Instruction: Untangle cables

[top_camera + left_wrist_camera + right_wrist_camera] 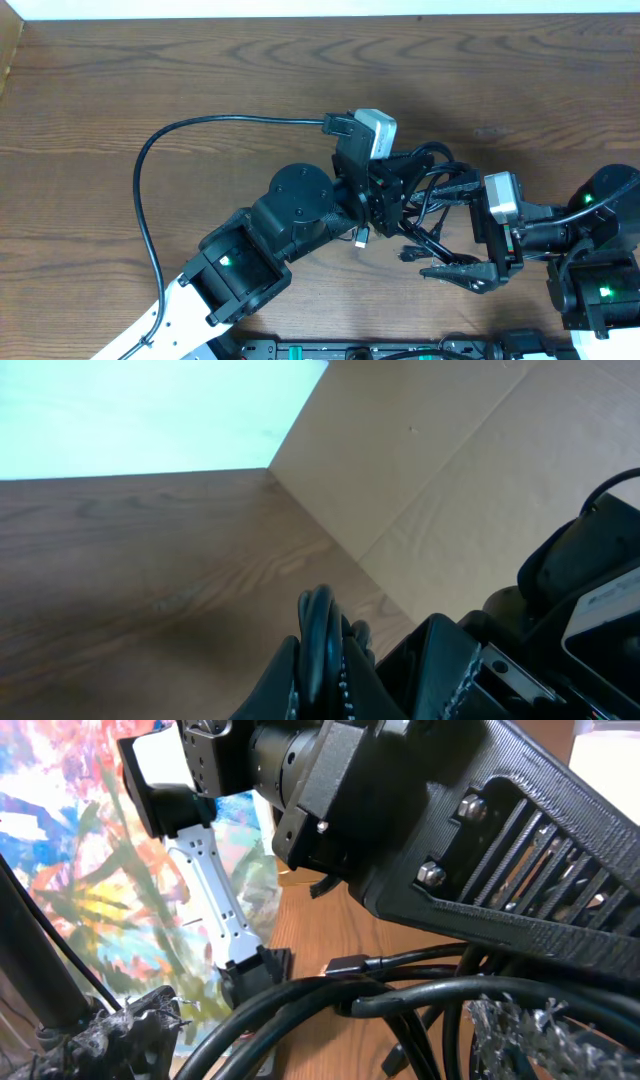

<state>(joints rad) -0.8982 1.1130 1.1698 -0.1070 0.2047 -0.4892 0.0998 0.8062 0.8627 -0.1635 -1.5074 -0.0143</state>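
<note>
1. The tabletop (200, 70) is brown wood with wavy grain lines.
2. In the left wrist view, a plain cardboard wall (450, 470) stands along the far side of the tabletop (150, 560), with bright white light past the edge.
3. In the right wrist view, a colourful picture (80, 870) with red, blue and yellow patches is behind the arms.
4. The cables (432, 195) are thin, shiny and black. They hang in a messy bunch of loops high above the middle of the tabletop, between the two arms.
5. One small silver plug end (361, 237) hangs out of the bunch by the left arm.
6. The left claw (320, 685) is pinched tight on a few loops of the cables (318, 625), which stick up between its fingers.
7. The right claw (320, 1030) is spread wide. Some cables (400, 990) run across the gap between its fingers (130, 1020), but it is not squeezing them.
</note>
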